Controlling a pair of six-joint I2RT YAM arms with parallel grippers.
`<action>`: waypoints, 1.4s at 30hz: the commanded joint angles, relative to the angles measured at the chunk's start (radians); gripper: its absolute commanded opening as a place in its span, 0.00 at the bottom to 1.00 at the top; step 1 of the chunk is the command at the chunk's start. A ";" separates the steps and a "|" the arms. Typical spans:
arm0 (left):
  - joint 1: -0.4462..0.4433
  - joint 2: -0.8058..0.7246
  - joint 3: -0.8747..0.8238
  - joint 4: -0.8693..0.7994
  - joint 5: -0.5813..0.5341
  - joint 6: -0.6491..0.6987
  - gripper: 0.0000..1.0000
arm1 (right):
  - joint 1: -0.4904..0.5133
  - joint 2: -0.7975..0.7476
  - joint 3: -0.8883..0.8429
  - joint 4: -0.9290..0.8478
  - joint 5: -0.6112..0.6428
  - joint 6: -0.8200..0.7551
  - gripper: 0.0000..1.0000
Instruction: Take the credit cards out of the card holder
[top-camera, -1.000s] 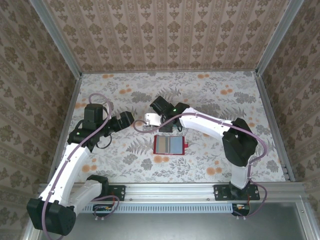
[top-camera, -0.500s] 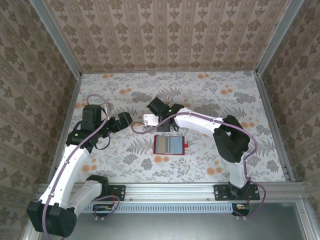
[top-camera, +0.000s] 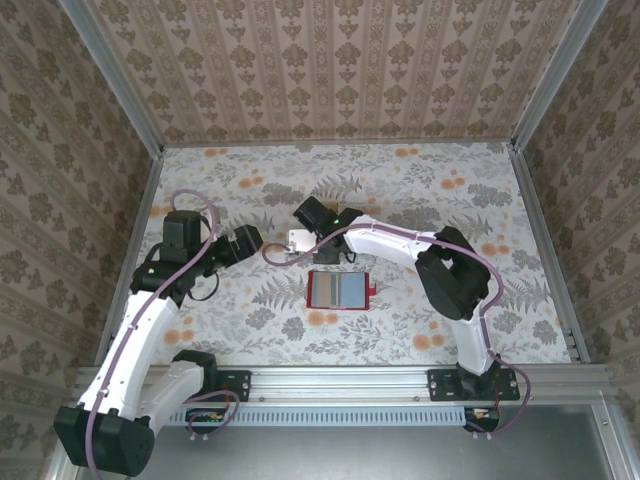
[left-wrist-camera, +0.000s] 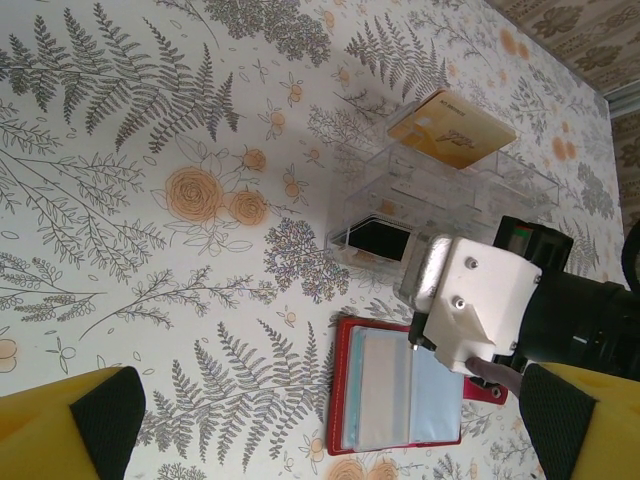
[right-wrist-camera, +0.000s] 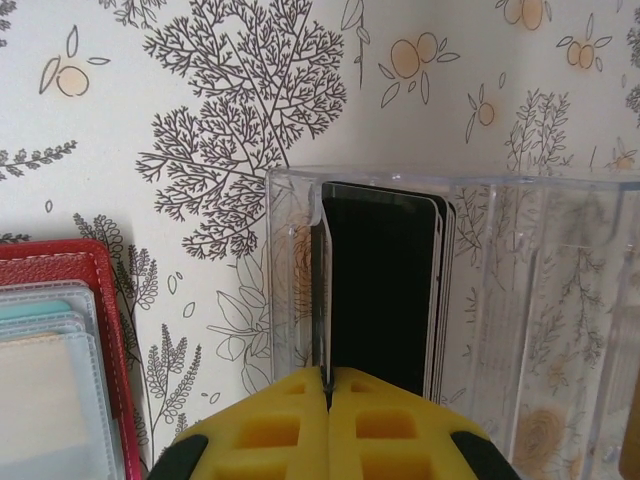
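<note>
The red card holder (top-camera: 339, 290) lies open on the table, grey-blue sleeves up, and also appears below my left wrist (left-wrist-camera: 345, 400) and at the left of the right wrist view (right-wrist-camera: 60, 262). My right gripper (right-wrist-camera: 327, 378) is shut on a thin credit card (right-wrist-camera: 318, 300) seen edge-on. The card's far end stands inside the left slot of the clear tray (right-wrist-camera: 480, 250), beside a black card (right-wrist-camera: 385, 290). A tan credit card (left-wrist-camera: 450, 128) rests in the tray's far slot. My left gripper (left-wrist-camera: 330, 425) hangs open to the left (top-camera: 258, 241), holding nothing.
The clear compartment tray (top-camera: 299, 240) sits just behind the card holder, under the right wrist (top-camera: 322, 222). The floral table (top-camera: 420, 190) is walled on three sides, with bare cloth to the right and front of the holder.
The right arm's elbow swung left and its wrist edged a little left over the tray. The left arm barely shifted, and the card holder stayed put.
</note>
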 joint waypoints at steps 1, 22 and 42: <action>0.011 -0.019 -0.001 -0.015 -0.007 0.024 1.00 | -0.007 0.015 0.032 0.005 0.005 0.022 0.12; 0.012 -0.024 -0.010 -0.015 0.020 0.019 1.00 | -0.009 0.015 0.018 0.116 0.147 0.039 0.29; 0.011 -0.011 -0.019 -0.014 0.058 0.002 0.95 | -0.013 -0.128 -0.028 0.091 0.074 0.239 0.32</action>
